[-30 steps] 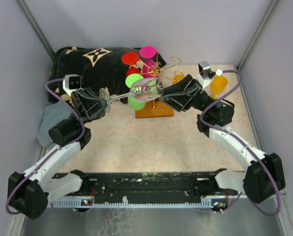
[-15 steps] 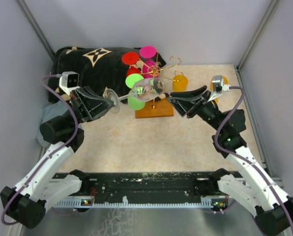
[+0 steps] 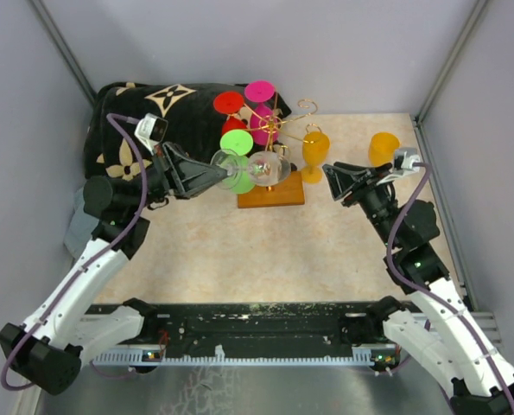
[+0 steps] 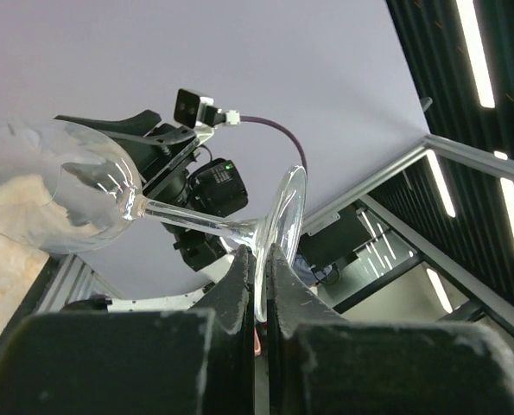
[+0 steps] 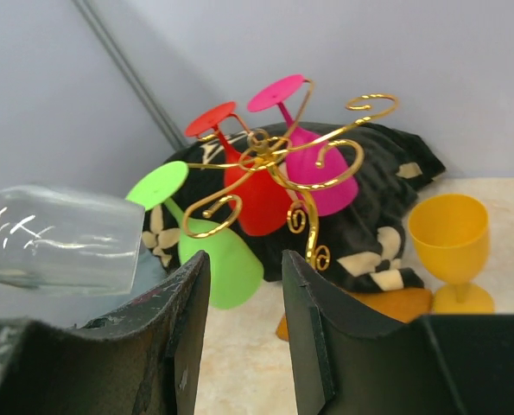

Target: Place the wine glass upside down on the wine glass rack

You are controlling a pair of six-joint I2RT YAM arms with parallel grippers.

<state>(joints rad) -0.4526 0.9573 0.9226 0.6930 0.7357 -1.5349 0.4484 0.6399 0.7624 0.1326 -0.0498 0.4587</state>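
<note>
While the left pincer [image 4: 258, 264] stays out over the desk [image 3: 265, 251], it is clenched on the flat foot of the wine glass [image 4: 62, 199]. The edge of the foot is wedged between its two fingers. From there the stem runs out ahead of the pincer and the bowl lies at the far end, so the glass is roughly on its side in the air, touching nothing else. From above, the bowl hangs just at the near left side of the rack [image 3: 272, 194], over the edge of its wooden base and next to the green glass [image 3: 236, 143] that hangs there upside down. A red glass [image 3: 229, 102] and a pink glass [image 3: 260, 91] hang higher on the gold wire arms. The clear glass is on none of the arms.

The right pincer [image 5: 244, 259] is released, its fingers apart with nothing between them, and it sits to the right of the rack, facing it. Two yellow glasses [image 3: 315, 147] stand upright on the desk by the rack's right side. A black patterned blanket [image 3: 153, 112] lies behind.
</note>
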